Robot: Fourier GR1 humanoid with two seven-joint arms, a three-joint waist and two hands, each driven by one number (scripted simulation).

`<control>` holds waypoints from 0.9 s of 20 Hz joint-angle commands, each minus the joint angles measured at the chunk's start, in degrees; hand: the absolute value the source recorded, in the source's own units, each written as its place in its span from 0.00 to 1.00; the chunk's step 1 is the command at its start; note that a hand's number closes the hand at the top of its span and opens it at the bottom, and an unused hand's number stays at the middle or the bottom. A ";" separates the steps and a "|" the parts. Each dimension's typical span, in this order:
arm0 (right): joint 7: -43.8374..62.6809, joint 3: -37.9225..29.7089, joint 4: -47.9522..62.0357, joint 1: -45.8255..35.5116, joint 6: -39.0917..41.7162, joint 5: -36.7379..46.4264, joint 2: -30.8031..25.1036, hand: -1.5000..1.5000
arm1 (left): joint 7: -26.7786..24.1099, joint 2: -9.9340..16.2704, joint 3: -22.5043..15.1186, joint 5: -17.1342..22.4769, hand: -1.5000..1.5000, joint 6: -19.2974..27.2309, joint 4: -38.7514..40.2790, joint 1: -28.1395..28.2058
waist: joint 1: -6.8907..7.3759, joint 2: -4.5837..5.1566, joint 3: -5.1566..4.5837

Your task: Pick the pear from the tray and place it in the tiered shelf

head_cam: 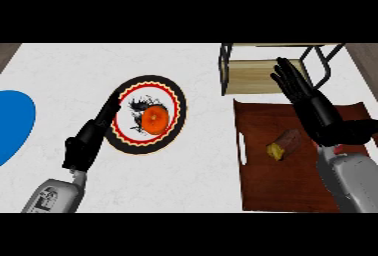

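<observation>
Lying on the dark brown rectangular tray [258, 190] at the lower right of the frame, the pear [283, 144] is untouched, so the task appears to be at its very start: the reach toward the fruit. The right hand [306, 97] hangs above the tray's upper edge with its fingers straight and released, fingertips pointing toward the tiered shelf [255, 75], a black wire frame with pale wooden boards at the upper right. It holds nothing, and the pear sits right under its wrist, mostly hidden by it. The next move, as I judge it, calls for drawing that hand back down the frame and lowering it over the pear, then curling the fingers round it before lifting toward the shelf. The shelf stands just beyond the tray's top edge, so the carry should be short, though the black frame posts border the opening and the hand will need to pass between them. The left hand [92, 140] rests with relaxed fingers at the left-centre, its fingertips at the rim of a round patterned plate [177, 107] with an orange fruit on it; a blue rounded shape [13, 120] sits at the far left. Bare white table [207, 165] separates plate and tray, leaving room.
</observation>
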 commanded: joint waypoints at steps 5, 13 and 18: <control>-9.52 -18.60 10.13 2.52 10.86 -4.88 -19.10 1.00 | 5.61 0.30 8.77 7.14 0.50 1.98 6.64 6.73 | -0.12 0.53 0.46; -14.18 -22.32 37.08 3.02 19.08 -0.32 -28.95 0.00 | 12.56 -1.65 8.51 11.07 0.50 -0.06 7.76 5.37 | 2.20 1.10 0.63; -24.93 -18.65 42.54 1.74 33.52 4.12 -35.00 0.00 | 14.74 -1.19 9.67 11.67 0.50 0.14 8.58 2.76 | 2.03 0.84 0.57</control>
